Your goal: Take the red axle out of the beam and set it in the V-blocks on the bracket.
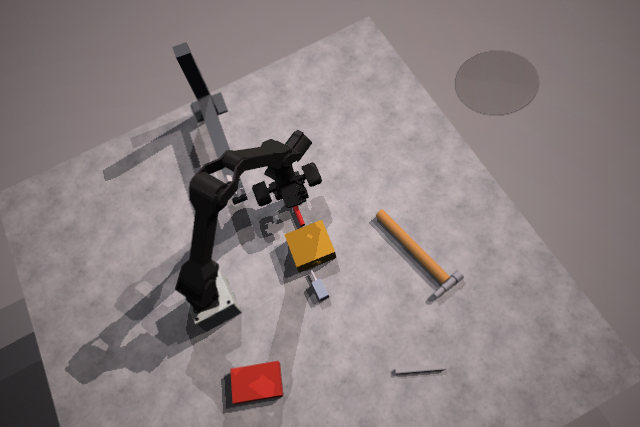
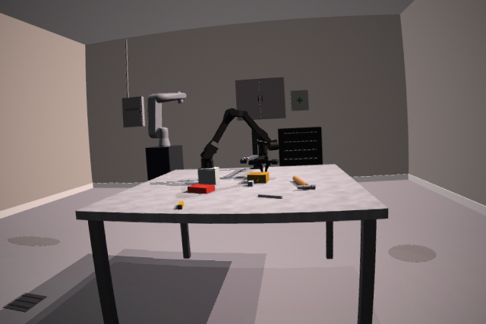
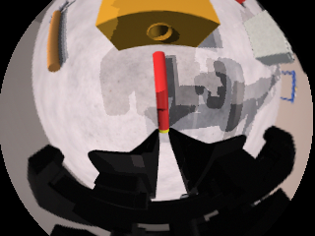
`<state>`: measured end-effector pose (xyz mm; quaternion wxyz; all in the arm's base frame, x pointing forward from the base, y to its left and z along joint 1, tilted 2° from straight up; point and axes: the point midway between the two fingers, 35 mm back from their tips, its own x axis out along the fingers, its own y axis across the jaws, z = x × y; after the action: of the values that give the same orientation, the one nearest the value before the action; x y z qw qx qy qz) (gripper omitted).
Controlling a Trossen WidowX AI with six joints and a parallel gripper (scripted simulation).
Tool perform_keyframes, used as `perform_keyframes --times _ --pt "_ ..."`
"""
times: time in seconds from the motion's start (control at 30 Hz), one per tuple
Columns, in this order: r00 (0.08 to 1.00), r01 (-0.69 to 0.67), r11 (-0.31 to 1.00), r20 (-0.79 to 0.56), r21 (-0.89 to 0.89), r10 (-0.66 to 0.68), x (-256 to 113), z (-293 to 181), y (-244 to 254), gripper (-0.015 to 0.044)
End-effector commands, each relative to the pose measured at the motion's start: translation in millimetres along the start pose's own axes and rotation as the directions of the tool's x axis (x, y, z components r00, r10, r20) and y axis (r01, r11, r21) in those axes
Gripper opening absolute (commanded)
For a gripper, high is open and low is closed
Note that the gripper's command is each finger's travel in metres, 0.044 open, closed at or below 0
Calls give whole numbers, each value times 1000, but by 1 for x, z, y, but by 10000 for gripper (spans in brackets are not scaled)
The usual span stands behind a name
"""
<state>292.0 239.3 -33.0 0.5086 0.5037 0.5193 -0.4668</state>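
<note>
Your arm (image 1: 203, 236) (image 2: 219, 136) rises from its pale base (image 1: 231, 307) (image 2: 207, 176), nearer the bench's (image 1: 491, 319) (image 2: 235, 217) (image 3: 69, 113) left edge than its right in the top view, and bends high at the elbow (image 1: 209, 188) (image 2: 232, 111) before its forearm (image 1: 253, 154) (image 2: 255, 127) slopes down to the wrist (image 1: 281, 166) (image 2: 263, 146), on the side toward the bench's far edge in the exterior view. Below it you have the gripper (image 1: 296, 205) (image 2: 263, 170) (image 3: 163, 132) pointing down above the bench top, its two dark fingers drawn close together and clamped on a slim piece at their tips.
</note>
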Motion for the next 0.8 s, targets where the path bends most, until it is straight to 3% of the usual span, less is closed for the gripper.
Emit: perform_keyframes --times 0.0,0.5,0.77 --pt "1000 0 1000 0 0 0 0 0 0 52" --pt "1000 0 1000 4 4 0 -12 0 0 440" --pt "1000 0 1000 4 4 0 -23 0 0 440"
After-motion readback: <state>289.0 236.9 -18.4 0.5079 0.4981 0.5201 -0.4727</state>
